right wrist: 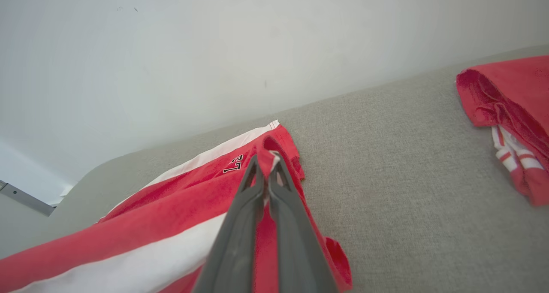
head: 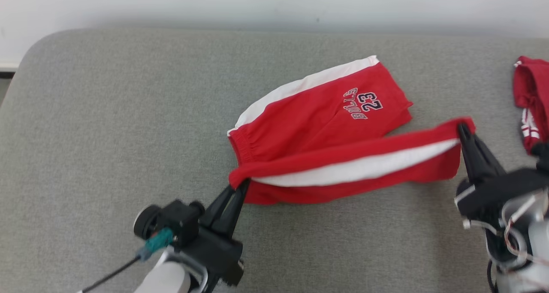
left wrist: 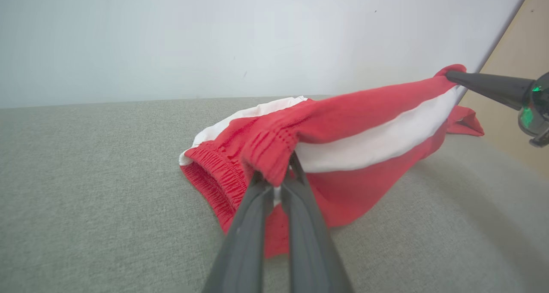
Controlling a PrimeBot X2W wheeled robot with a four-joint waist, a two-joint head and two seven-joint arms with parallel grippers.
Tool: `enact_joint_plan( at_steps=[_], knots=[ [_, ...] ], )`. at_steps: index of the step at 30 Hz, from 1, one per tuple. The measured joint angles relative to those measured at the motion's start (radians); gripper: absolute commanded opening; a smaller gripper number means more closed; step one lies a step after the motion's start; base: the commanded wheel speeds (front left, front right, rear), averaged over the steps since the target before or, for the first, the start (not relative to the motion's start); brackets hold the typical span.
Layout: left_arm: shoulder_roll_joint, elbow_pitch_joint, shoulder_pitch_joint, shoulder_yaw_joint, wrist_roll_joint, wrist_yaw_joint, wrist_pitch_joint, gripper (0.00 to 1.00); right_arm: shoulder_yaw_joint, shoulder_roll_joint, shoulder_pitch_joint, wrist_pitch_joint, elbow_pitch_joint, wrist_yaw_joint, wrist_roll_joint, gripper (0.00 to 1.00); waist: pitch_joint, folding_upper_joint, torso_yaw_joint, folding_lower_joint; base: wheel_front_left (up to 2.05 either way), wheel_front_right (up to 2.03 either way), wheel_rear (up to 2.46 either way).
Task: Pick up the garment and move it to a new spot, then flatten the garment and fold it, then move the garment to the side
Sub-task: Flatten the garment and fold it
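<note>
Red basketball shorts (head: 317, 113) with white side stripes and a "23" print lie near the middle of a grey fabric-covered tabletop (head: 107, 113). The far leg rests flat on the tabletop. The near leg is lifted and stretched taut into a band between the two tools. The left tool (head: 240, 185), fingers pressed together, pinches the elastic waistband end at the band's left. The right tool (head: 462, 128), also pressed together, pinches the hem corner at the band's right. A second red garment with white trim (head: 532, 95) lies bunched at the tabletop's right edge, apart from the shorts. A pale wall (head: 257, 1) rises behind the tabletop.
</note>
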Motion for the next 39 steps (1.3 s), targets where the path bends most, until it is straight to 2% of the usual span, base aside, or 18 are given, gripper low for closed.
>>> enact_joint_plan(
  at_steps=[2, 8, 17, 24, 30, 31, 33, 34, 35, 36, 37, 39],
  knots=[
    [-0.007, 0.016, -0.024, -0.001, 0.000, -0.001, 0.000, 0.00, 0.011, -0.010, -0.041, -0.001, 0.031, 0.000, -0.004, 0.00, 0.007, 0.0000, 0.005, 0.0000, 0.00, 0.00, 0.00],
    [-0.055, 0.116, -0.183, -0.026, -0.005, -0.006, 0.000, 0.00, 0.075, -0.055, -0.296, -0.025, 0.240, 0.000, -0.036, 0.00, 0.063, 0.0001, 0.032, 0.0001, 0.00, 0.00, 0.00],
    [-0.103, 0.249, -0.363, -0.052, -0.038, -0.007, 0.000, 0.00, 0.161, -0.082, -0.628, -0.090, 0.569, 0.000, -0.112, 0.00, 0.165, 0.0002, 0.068, 0.0003, 0.00, 0.00, 0.00],
    [-0.132, 0.322, -0.453, -0.061, -0.048, -0.007, 0.000, 0.00, 0.201, -0.098, -0.775, -0.145, 0.776, 0.000, -0.135, 0.00, 0.228, 0.0002, 0.102, 0.0002, 0.00, 0.00, 0.00],
    [-0.147, 0.358, -0.489, -0.057, -0.043, -0.007, 0.000, 0.00, 0.274, -0.096, -0.831, -0.194, 0.863, 0.000, -0.111, 0.00, 0.261, 0.0002, 0.124, 0.0001, 0.00, 0.00, 0.00],
    [-0.149, 0.365, -0.491, -0.055, -0.038, -0.007, 0.000, 0.00, 0.304, -0.095, -0.834, -0.196, 0.865, 0.000, -0.111, 0.11, 0.265, 0.0002, 0.125, 0.0001, 0.00, 0.00, 0.00],
    [-0.152, 0.383, -0.498, -0.049, -0.028, -0.007, 0.000, 0.00, 0.349, -0.099, -0.837, -0.212, 0.877, 0.000, -0.109, 0.96, 0.268, 0.0002, 0.126, 0.0001, 0.00, 0.00, 0.00],
    [-0.154, 0.390, -0.499, -0.045, -0.022, -0.007, 0.000, 0.07, 0.360, -0.105, -0.837, -0.219, 0.885, 0.000, -0.097, 1.00, 0.267, 0.0002, 0.126, 0.0001, 0.00, 0.00, 0.00],
    [-0.155, 0.393, -0.498, -0.037, -0.016, -0.007, 0.000, 0.36, 0.365, -0.110, -0.837, -0.227, 0.895, 0.000, -0.081, 1.00, 0.264, 0.0002, 0.125, 0.0001, 0.00, 0.00, 0.00],
    [-0.157, 0.395, -0.498, -0.030, -0.011, -0.007, 0.000, 0.90, 0.370, -0.114, -0.837, -0.240, 0.901, 0.000, -0.069, 1.00, 0.260, 0.0002, 0.124, 0.0001, 0.00, 0.00, 0.00],
    [-0.159, 0.397, -0.497, -0.023, -0.005, -0.007, 0.000, 1.00, 0.380, -0.117, -0.837, -0.248, 0.906, 0.000, -0.061, 1.00, 0.256, 0.0002, 0.121, 0.0000, 0.00, 0.00, 0.00],
    [-0.162, 0.397, -0.486, -0.009, 0.016, -0.007, 0.000, 1.00, 0.406, -0.122, -0.833, -0.260, 0.913, 0.000, -0.042, 1.00, 0.245, 0.0001, 0.117, -0.0002, 0.00, 0.00, 0.00]
  ],
)
